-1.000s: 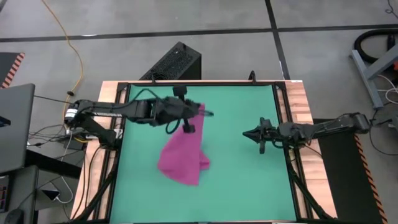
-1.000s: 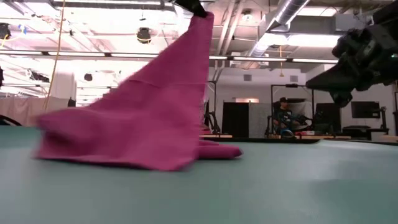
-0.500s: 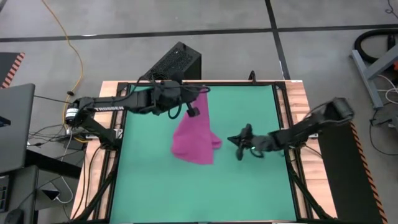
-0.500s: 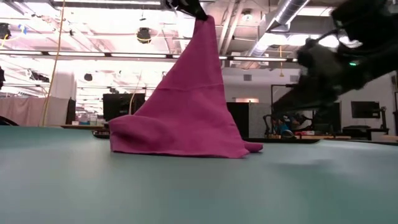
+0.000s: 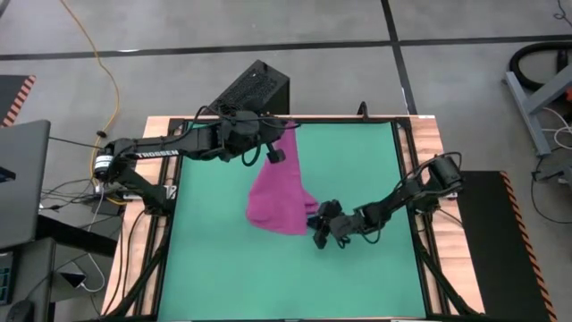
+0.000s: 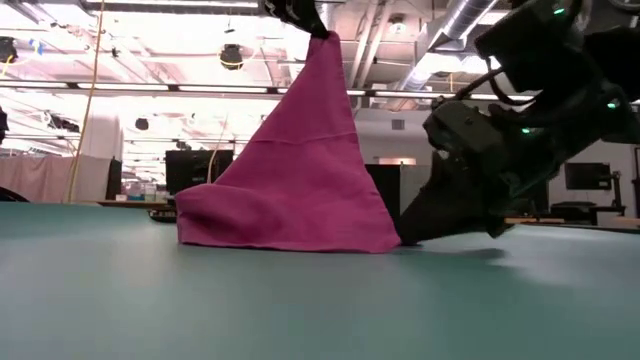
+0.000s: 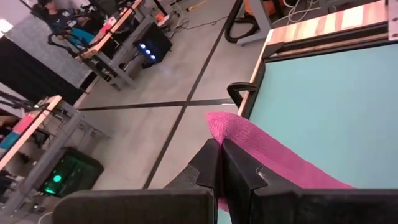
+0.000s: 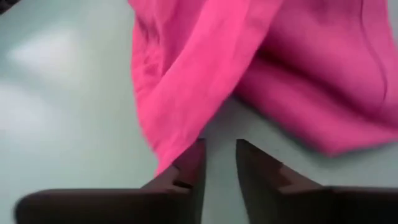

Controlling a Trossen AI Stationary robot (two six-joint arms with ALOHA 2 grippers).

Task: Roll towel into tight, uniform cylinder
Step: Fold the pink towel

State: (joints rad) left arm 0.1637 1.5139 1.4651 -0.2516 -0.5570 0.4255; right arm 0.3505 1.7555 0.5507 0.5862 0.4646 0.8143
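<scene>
**A:** At the far edge of the green mat (image 5: 366, 170) we record the left gripper (image 5: 282, 143); fingers (image 7: 214, 163) pressed together, pinching one corner of the towel (image 5: 279, 199); that corner is raised well above the table, as the low view shows the cloth (image 6: 292, 170) rising to a peak.

**B:** Agreed; we enter the right gripper (image 5: 315, 229) next; it sits low on the mat, at the towel's nearer right corner; fingers (image 8: 188, 163) slightly spread, a narrow gap between them; the tips lie just beside the cloth's edge (image 8: 186, 93); we cannot tell whether they touch it; nothing is held.

**A:** Towel itself: magenta-pink, unrolled; upper corner hanging from the left gripper, lower part lying bunched on the mat near its middle; no tag visible to us.

**B:** Surroundings, for our list: green mat inside a black frame (image 5: 286, 119); wooden table border (image 5: 429, 134); a black box (image 5: 253, 89) on the floor beyond the far edge; a yellow cable (image 5: 94, 45) across the floor at left.
</scene>
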